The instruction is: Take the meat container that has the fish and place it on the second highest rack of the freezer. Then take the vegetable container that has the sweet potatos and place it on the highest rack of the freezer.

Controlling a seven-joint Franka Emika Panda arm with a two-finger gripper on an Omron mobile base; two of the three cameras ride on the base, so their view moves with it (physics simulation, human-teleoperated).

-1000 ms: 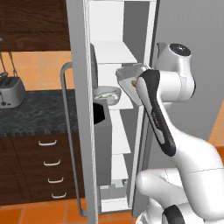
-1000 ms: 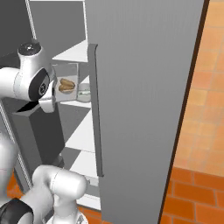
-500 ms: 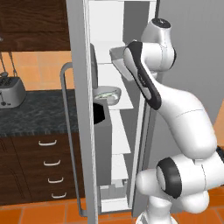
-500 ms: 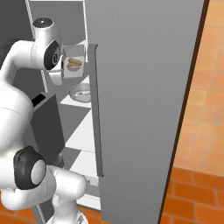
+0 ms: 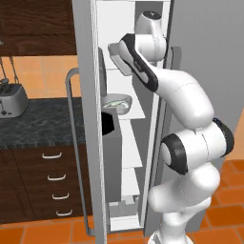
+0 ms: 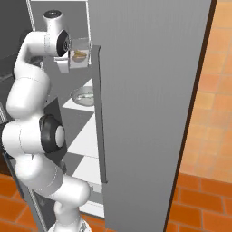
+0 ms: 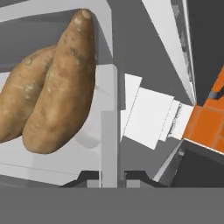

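Pincer pinches the sweet-potato container wall; container cropped.

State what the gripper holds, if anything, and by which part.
The gripper holds the clear container of sweet potatoes, pinched by its side wall.

Freezer door stands open beside the counter. A toaster sits on that counter, to the left of the freezer, with drawers below it. The vegetable container is high in the freezer compartment, with two sweet potatoes lying side by side in it. The meat container rests on a rack below, well apart from it.
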